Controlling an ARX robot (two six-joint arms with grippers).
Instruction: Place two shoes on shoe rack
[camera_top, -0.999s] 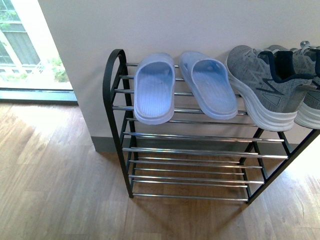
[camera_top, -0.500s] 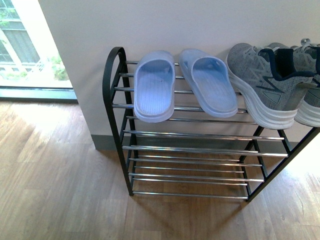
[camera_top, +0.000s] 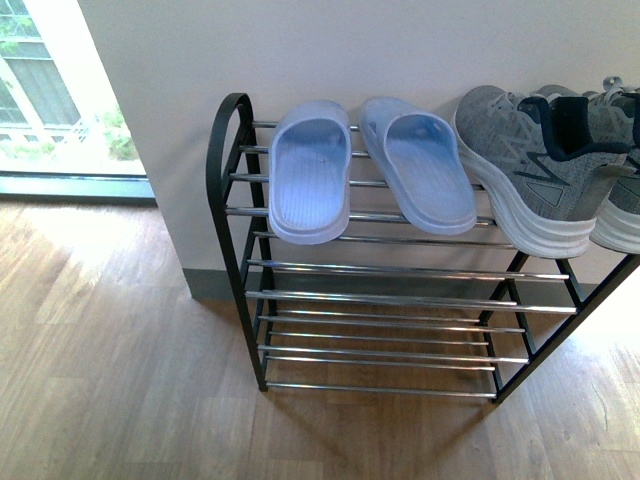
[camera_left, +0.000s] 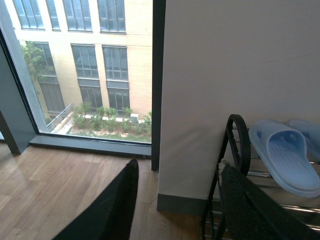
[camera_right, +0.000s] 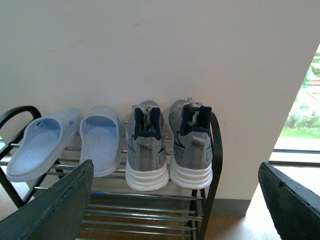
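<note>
- The shoe rack (camera_top: 232, 190) stands against the wall on the wood floor; all four shoes sit on its top tier, heels at the front edge, toes to the wall.
- Nearest the rack's left end lie the two pale blue slides (camera_top: 310, 175), side by side: light, rubbery, bendy, probably a bit slick. The strap or the heel rim looks like the best hold.
- Toward the right end sit the two grey knit sneakers (camera_right: 145, 145), just beside each other, heels overhanging the front rod. Soft uppers, stiff white soles, heavier than the slides. The navy collar or heel counter would be a firm pinch point.
- The left tool (camera_left: 175, 200) is partly open and empty, near the rack's left loop, apart from the slides.
- The right tool (camera_right: 180, 200) is wide and empty, facing the sneakers, clear of them.
- Judged from this, the placing looks done.
</note>
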